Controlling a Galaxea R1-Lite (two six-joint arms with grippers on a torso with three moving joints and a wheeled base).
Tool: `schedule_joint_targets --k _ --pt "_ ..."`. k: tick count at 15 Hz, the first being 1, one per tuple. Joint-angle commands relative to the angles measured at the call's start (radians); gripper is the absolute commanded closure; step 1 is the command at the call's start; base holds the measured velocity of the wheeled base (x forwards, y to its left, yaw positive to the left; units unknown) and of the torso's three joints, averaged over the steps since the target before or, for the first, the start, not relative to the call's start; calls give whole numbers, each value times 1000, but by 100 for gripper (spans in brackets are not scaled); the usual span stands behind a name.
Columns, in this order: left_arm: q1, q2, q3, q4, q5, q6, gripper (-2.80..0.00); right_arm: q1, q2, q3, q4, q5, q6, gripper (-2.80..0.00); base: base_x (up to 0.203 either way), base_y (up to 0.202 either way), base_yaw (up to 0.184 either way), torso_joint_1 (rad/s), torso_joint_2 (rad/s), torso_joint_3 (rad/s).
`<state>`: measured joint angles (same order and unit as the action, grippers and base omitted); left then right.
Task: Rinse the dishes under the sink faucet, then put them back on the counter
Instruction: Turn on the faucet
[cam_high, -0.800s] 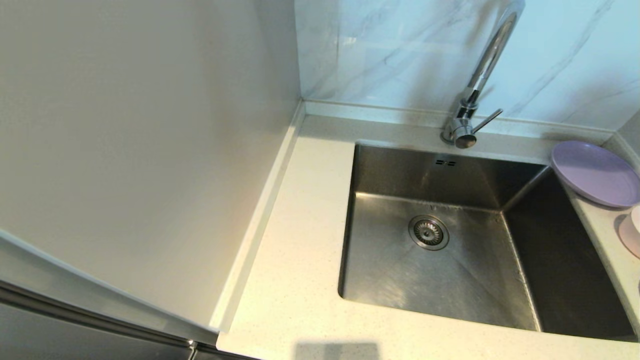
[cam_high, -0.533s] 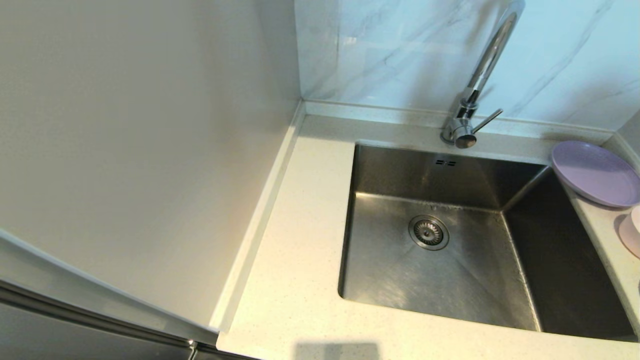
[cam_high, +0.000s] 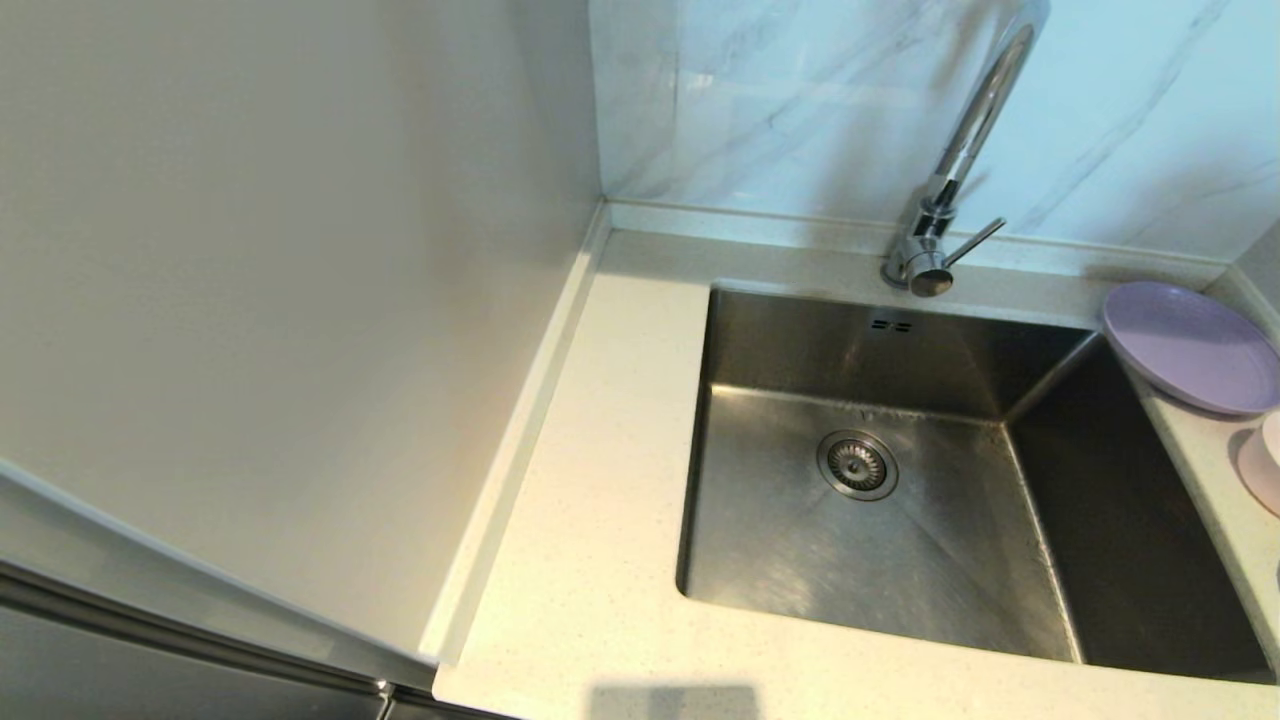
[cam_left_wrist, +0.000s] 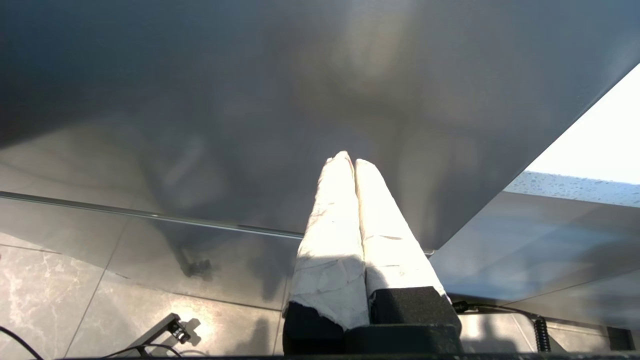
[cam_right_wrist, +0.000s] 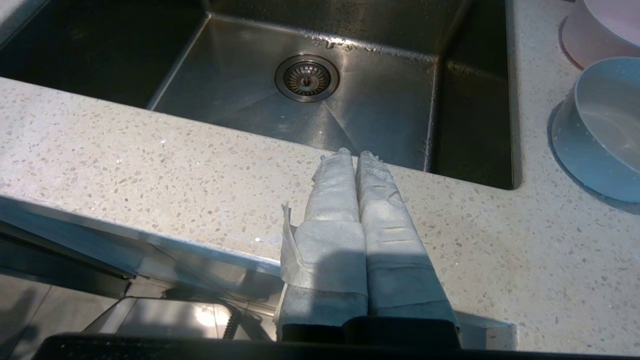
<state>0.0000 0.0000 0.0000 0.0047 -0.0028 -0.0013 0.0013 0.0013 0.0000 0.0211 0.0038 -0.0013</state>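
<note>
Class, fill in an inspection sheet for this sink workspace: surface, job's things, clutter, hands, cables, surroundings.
Surface: speckled counter around the sink, which holds no dishes.
Job's things: lilac plate, pink dish and pale bowl on the counter beside the sink; no water seen from the faucet.
Clutter: nothing seen.
Hands: left hand shut, low beside a cabinet; right hand shut over the counter's front edge.
Cables: black cable near the floor.
Surroundings: marble backsplash.

Lilac plate (cam_high: 1190, 345) beside empty sink (cam_high: 870, 520)
</note>
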Motion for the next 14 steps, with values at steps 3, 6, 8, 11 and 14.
schedule_joint_targets --k 3,6,8,11,14 --pt "0 0 0 0 -1 0 0 0 1 9 0 1 0 0 0 0 0 0 0 0" --pt "0 0 0 0 0 0 0 0 2 9 0 1 0 0 0 0 0 0 0 0" --pt "0 0 0 0 0 0 0 0 0 9 0 1 0 0 0 0 0 0 0 0" --pt "0 0 0 0 0 0 0 0 0 9 0 1 0 0 0 0 0 0 0 0" --pt "0 0 0 0 0 0 0 0 0 9 0 1 0 0 0 0 0 0 0 0"
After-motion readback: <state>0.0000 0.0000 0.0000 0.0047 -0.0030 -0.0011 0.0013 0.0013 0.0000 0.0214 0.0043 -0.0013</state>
